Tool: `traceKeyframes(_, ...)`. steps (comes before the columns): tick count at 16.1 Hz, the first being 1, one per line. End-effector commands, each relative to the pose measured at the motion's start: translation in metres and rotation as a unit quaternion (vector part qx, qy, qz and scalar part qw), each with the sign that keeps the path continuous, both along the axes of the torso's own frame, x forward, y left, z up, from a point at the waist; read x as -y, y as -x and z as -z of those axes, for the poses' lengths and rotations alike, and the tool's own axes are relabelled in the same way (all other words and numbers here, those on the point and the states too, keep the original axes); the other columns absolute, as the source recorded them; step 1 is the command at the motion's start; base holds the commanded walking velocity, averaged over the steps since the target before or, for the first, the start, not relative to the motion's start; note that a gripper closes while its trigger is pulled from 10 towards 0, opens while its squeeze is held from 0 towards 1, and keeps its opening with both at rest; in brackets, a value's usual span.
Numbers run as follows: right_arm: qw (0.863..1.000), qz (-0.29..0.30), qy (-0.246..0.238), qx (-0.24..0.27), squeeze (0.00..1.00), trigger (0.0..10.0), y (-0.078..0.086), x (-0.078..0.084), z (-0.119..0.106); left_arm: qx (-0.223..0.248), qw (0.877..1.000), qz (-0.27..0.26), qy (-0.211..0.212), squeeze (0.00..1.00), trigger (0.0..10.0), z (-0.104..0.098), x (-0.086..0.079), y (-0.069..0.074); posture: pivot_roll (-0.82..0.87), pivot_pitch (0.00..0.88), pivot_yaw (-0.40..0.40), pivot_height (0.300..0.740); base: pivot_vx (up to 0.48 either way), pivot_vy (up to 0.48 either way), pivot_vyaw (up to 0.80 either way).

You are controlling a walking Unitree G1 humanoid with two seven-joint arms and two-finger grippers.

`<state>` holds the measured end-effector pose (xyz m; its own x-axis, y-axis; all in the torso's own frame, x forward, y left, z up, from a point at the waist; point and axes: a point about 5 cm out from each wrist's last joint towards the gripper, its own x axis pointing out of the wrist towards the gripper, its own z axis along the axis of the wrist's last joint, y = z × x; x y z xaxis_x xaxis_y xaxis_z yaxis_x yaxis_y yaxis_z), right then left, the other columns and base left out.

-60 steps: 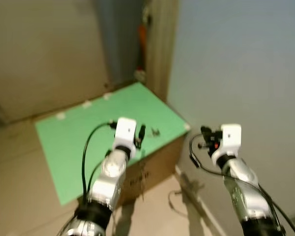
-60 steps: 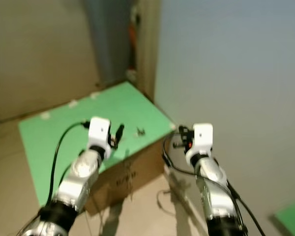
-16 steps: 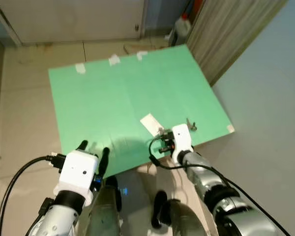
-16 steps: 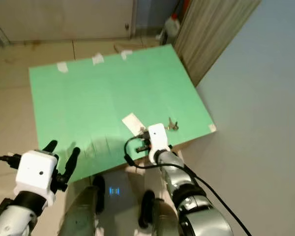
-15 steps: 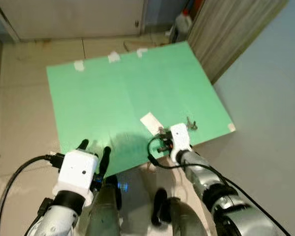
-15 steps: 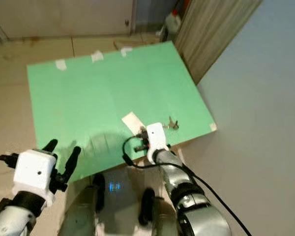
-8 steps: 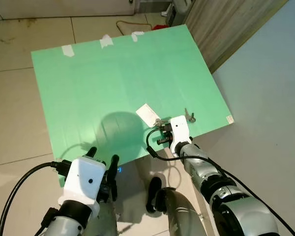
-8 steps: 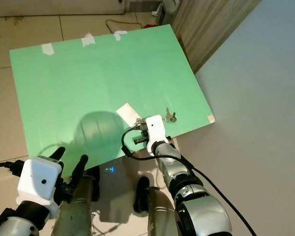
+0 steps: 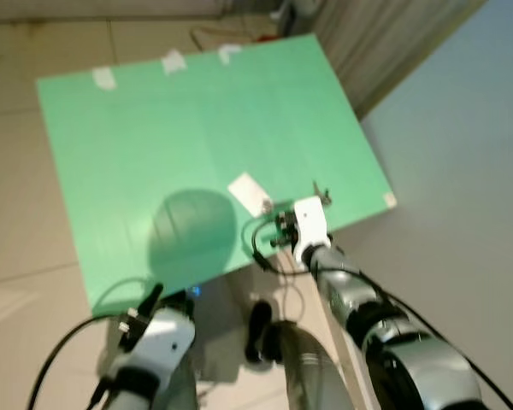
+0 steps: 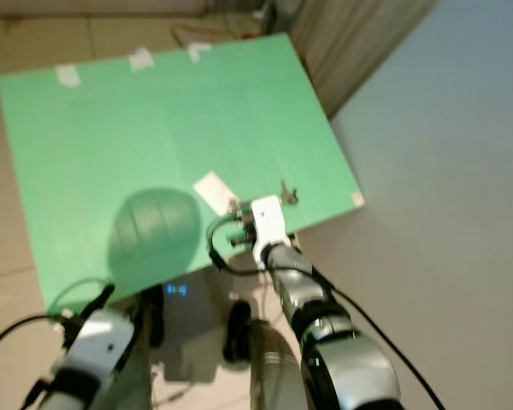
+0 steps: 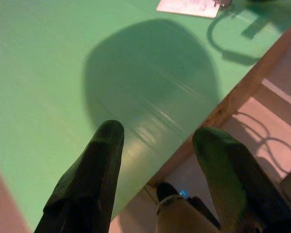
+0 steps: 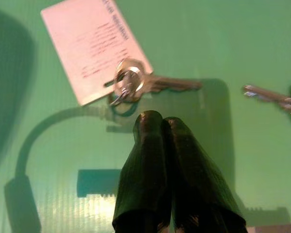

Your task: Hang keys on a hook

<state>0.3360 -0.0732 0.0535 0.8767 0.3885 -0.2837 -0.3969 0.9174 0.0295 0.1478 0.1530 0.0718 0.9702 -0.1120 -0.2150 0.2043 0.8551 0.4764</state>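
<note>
On the green board [image 9: 154, 128] lies a key [image 12: 169, 85] on a ring [image 12: 127, 82] joined to a white tag [image 12: 94, 48]; the tag [image 9: 250, 193] is near the board's near right corner. A second bunch of keys [image 9: 322, 196] lies a little to its right, its tip [image 12: 269, 95] at the edge of the right wrist view. My right gripper [image 12: 157, 119] is shut with nothing in it, its tips just short of the ring and low over the board [image 9: 280, 231]. My left gripper [image 11: 157, 133] is open above the board's near edge, low on the left [image 9: 150, 301].
Pieces of tape [image 9: 173, 61] mark the board's far edge. A striped curtain or panel [image 9: 368, 43] stands at the far right, and a plain wall [image 9: 462, 128] runs along the right. Tiled floor [image 9: 17, 239] lies to the left. My own legs [image 9: 299, 367] are below the board's near edge.
The camera has shifted and blurred. My left arm has dropped lower and back toward me. My right gripper stays by the tagged key.
</note>
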Motion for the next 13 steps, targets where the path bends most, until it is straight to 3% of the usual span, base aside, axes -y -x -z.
traceKeyframes(1,1.0,0.014,0.003,-0.019,0.0,10.0,0.006,0.011,0.011,-0.019,1.0,0.004,0.01,0.0,10.0,0.013,0.006,0.008,0.3,0.498,-0.266,0.74,0.0,0.0,0.0)
traceKeyframes(3,1.0,0.014,-0.002,-0.014,0.0,10.0,0.002,0.009,0.006,0.004,1.0,0.019,0.009,0.0,10.0,0.02,0.009,0.005,0.29,0.503,-0.268,0.74,0.0,0.0,0.0)
traceKeyframes(8,0.996,0.005,-0.078,-0.047,0.0,10.0,0.001,-0.009,0.002,0.012,0.999,0.017,0.028,0.0,10.0,0.025,0.018,0.018,0.34,0.5,-0.271,0.74,0.0,0.0,0.0)
traceKeyframes(9,0.995,0.004,-0.084,-0.05,0.12,10.0,0.001,-0.011,0.002,0.013,0.999,0.016,0.029,0.0,10.0,0.025,0.018,0.019,0.34,0.5,-0.271,0.74,0.0,0.0,0.0)
traceKeyframes(10,0.994,0.002,-0.093,-0.057,1.0,10.0,0.003,-0.013,0.003,0.013,0.999,0.012,0.03,0.0,10.0,0.027,0.019,0.02,0.34,0.497,-0.275,0.74,0.0,0.0,0.0)
traceKeyframes(13,0.992,0.0,-0.106,-0.068,1.0,10.0,0.005,-0.018,0.005,0.02,0.999,0.012,0.03,0.0,10.0,0.027,0.021,0.018,0.33,0.502,-0.283,0.74,0.0,0.0,0.0)
